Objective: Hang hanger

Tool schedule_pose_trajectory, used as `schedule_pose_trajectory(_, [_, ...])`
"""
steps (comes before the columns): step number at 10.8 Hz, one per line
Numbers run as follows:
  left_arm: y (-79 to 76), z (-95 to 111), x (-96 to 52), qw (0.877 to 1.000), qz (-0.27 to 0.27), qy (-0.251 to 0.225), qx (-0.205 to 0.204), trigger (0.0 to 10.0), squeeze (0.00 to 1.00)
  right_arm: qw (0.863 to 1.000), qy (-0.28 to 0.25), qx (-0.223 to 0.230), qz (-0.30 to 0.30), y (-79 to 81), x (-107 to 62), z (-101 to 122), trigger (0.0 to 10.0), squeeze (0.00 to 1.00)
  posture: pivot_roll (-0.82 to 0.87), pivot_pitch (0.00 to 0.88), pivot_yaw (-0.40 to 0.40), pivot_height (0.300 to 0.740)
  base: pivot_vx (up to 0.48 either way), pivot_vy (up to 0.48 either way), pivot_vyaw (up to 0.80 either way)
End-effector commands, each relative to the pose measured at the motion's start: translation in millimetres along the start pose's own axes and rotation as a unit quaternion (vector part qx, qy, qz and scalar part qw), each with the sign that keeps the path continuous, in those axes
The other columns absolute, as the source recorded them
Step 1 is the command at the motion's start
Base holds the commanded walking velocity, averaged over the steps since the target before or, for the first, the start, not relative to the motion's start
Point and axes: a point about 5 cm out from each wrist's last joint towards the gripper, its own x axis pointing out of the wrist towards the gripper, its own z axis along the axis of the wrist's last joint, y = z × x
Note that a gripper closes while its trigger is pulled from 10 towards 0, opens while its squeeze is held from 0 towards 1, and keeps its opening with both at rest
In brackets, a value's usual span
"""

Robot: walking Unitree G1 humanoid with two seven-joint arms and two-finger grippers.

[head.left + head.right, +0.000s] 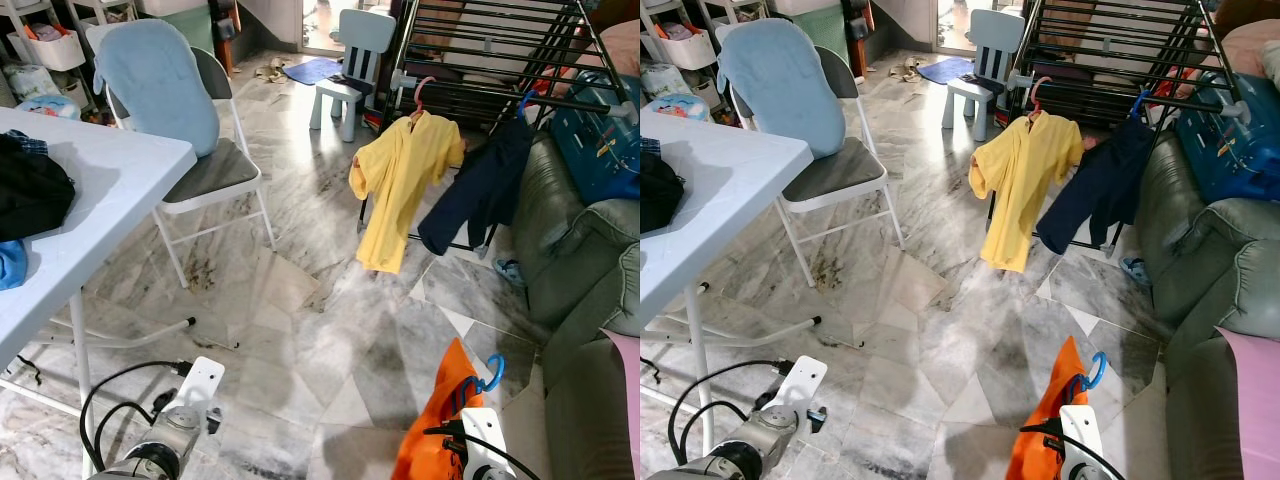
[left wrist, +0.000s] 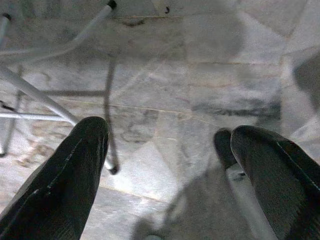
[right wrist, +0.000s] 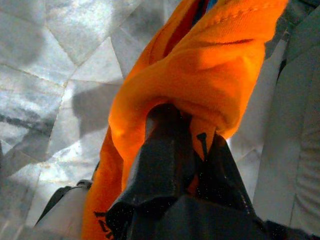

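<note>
An orange garment (image 1: 432,420) on a blue hanger (image 1: 487,378) is held low at the bottom right of the head views. My right gripper (image 3: 185,145) is shut on the orange garment with the cloth bunched over its fingers. Across the room stands a black drying rack (image 1: 500,50); a yellow shirt (image 1: 400,185) on a pink hanger (image 1: 420,95) and a dark navy garment (image 1: 480,190) hang from its front rail. My left gripper (image 2: 165,150) hangs open over the marble floor near the table legs, holding nothing.
A white folding table (image 1: 90,190) with dark clothes stands at the left. Behind it is a folding chair (image 1: 200,150) draped with a blue towel. A grey-green sofa (image 1: 590,280) lines the right side. A small light-blue child's chair (image 1: 345,70) stands at the back.
</note>
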Motion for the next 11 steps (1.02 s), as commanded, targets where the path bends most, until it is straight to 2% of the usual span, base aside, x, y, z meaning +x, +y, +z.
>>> schedule_pose_trajectory(1, [-1.3,1,0.0,0.999,-0.01,-0.001,-0.042,10.0,0.0,1.0,-0.01,-0.002,0.0,0.6,1.3,6,10.0,0.0,0.1,0.0,-0.075,0.74,0.0,0.0,0.0])
schedule_pose_trajectory(3, [-7.7,6,-0.1,0.995,-0.038,-0.002,-0.088,10.0,0.0,1.0,-0.011,-0.004,0.001,0.5,1.6,7,10.0,0.0,0.1,0.0,-0.08,0.74,0.0,0.0,0.0])
schedule_pose_trajectory(4, [-14.6,4,-0.4,0.994,-0.057,0.011,-0.097,10.0,0.0,1.0,-0.012,-0.006,0.002,1.1,1.9,8,10.0,0.0,0.11,0.0,-0.082,0.74,0.0,0.0,0.0])
schedule_pose_trajectory(7, [-20.6,2,-0.9,0.992,-0.076,0.012,-0.099,10.0,0.0,1.0,-0.013,-0.009,0.004,1.4,2.3,10,10.0,0.0,0.1,0.0,-0.085,0.74,0.0,0.0,0.0])
schedule_pose_trajectory(11, [-21.0,-4,-1.1,0.993,-0.074,0.016,-0.091,10.0,0.0,1.0,-0.008,-0.017,0.005,2.3,2.3,9,10.0,0.0,0.1,0.0,-0.082,0.74,0.0,0.0,0.0])
